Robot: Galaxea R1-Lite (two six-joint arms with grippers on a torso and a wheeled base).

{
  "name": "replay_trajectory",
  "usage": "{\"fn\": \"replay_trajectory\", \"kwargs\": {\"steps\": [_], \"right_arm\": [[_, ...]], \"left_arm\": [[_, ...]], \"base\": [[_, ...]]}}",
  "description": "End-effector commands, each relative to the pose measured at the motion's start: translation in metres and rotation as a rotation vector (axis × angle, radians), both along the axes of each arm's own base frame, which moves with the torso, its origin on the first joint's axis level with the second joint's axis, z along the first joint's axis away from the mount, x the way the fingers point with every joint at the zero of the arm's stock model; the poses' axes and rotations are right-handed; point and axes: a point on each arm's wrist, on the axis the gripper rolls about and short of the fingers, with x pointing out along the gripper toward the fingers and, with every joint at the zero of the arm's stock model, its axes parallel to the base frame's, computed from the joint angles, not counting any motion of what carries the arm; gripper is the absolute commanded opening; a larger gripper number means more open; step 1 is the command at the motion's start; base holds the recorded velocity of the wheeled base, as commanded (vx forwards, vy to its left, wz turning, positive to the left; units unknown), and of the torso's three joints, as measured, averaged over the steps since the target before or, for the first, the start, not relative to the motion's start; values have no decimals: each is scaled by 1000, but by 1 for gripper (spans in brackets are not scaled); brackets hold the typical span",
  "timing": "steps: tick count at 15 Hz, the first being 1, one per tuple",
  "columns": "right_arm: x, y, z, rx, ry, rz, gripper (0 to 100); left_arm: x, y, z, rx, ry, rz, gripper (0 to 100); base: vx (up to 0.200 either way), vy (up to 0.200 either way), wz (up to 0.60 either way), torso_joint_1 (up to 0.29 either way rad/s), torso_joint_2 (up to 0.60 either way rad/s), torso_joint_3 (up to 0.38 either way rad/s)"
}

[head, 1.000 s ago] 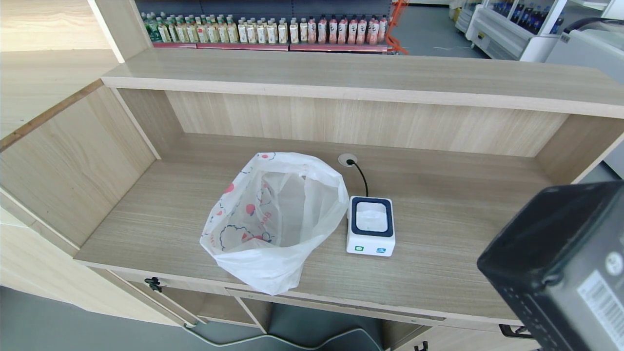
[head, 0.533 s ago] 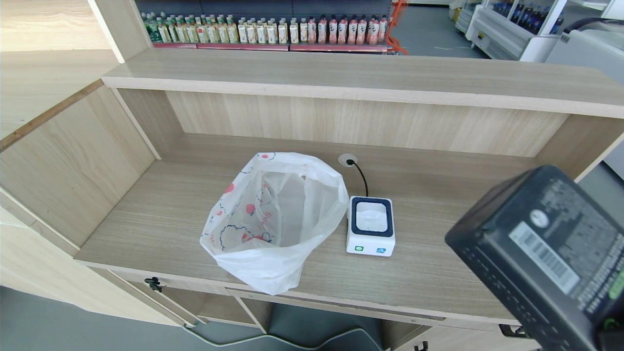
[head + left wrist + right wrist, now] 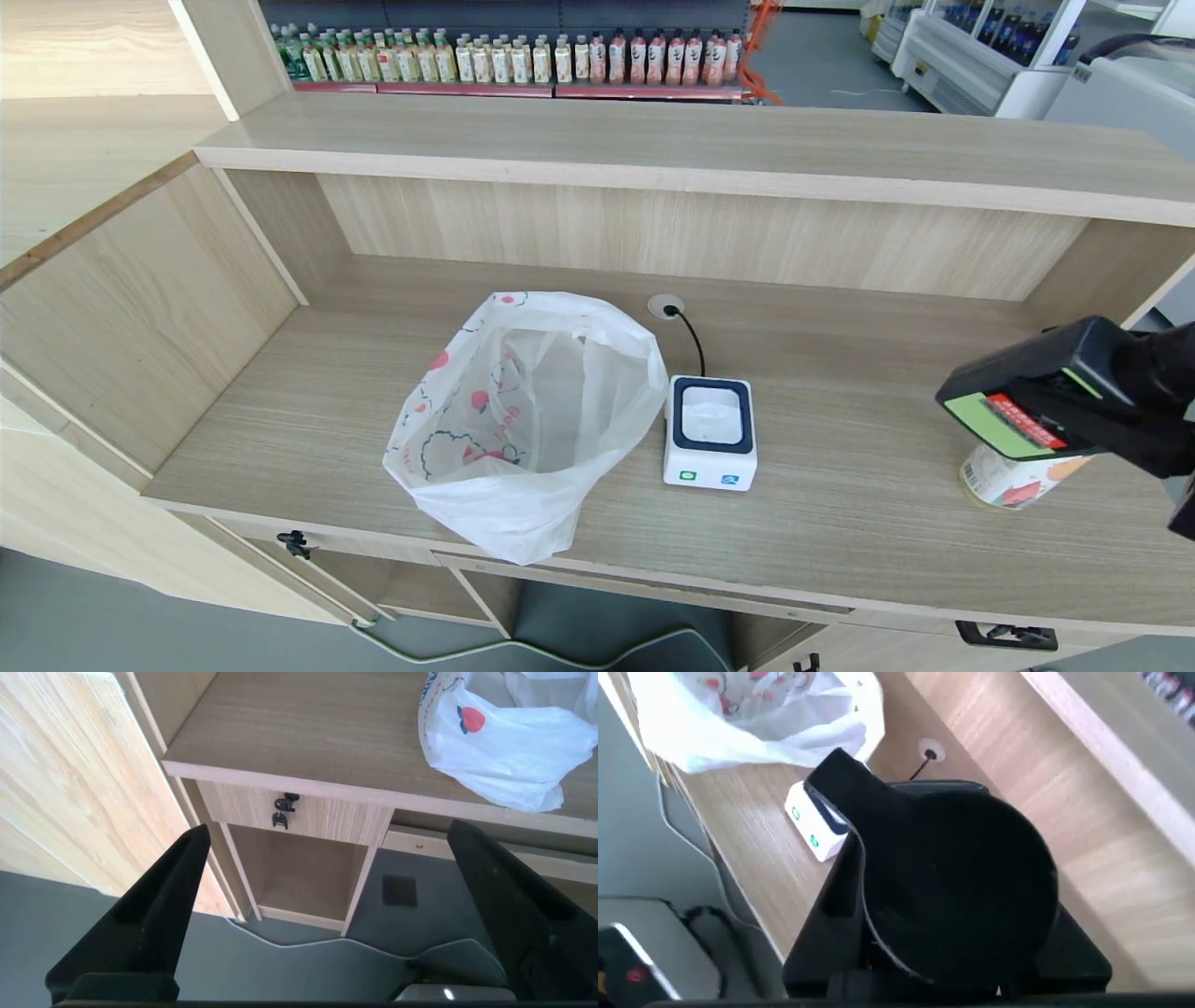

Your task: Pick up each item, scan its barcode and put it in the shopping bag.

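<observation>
The white shopping bag with red prints stands open mid-counter, and its front edge shows in the left wrist view. Just right of it sits the white scanner with a dark-framed window. My right gripper hangs at the counter's right end, shut on a black package whose green and red end faces the scanner. This package looks dark and rounded in the right wrist view. A white cup with orange print stands on the counter beneath it, partly hidden. My left gripper is open, low before the counter's left front.
The counter has a raised back wall and side walls. The scanner's cable runs to a grommet behind it. Below the front edge is a cabinet with a lock. Bottle shelves stand far behind.
The black package, which was close in front of the head camera, has swung down and away to the counter's right end. That has uncovered the cup. Bag and scanner have not moved.
</observation>
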Motion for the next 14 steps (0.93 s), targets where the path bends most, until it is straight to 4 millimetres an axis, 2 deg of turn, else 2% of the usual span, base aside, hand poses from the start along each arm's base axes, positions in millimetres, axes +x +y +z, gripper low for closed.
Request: {"fn": "replay_trajectory", "kwargs": {"steps": [1, 3, 4, 7, 9, 11, 14], "right_arm": [[27, -7, 12, 281, 206, -183, 0], [57, -4, -1, 608, 469, -242, 0], [63, -2, 0, 682, 515, -234, 0], [75, 4, -7, 713, 598, -200, 0], [101, 11, -18, 726, 602, -191, 0], [119, 24, -25, 770, 645, -159, 0], [129, 44, -32, 763, 708, -118, 0]], "left_arm": [[0, 0, 0, 0, -1, 0, 100], [0, 0, 0, 0, -1, 0, 100], [0, 0, 0, 0, -1, 0, 100], [0, 0, 0, 0, -1, 0, 100], [0, 0, 0, 0, -1, 0, 100], [0, 0, 0, 0, -1, 0, 100], [0, 0, 0, 0, -1, 0, 100]], "base": [[0, 0, 0, 0, 0, 0], [0, 0, 0, 0, 0, 0], [0, 0, 0, 0, 0, 0], [0, 0, 0, 0, 0, 0], [0, 0, 0, 0, 0, 0], [0, 0, 0, 0, 0, 0], [0, 0, 0, 0, 0, 0]]}}
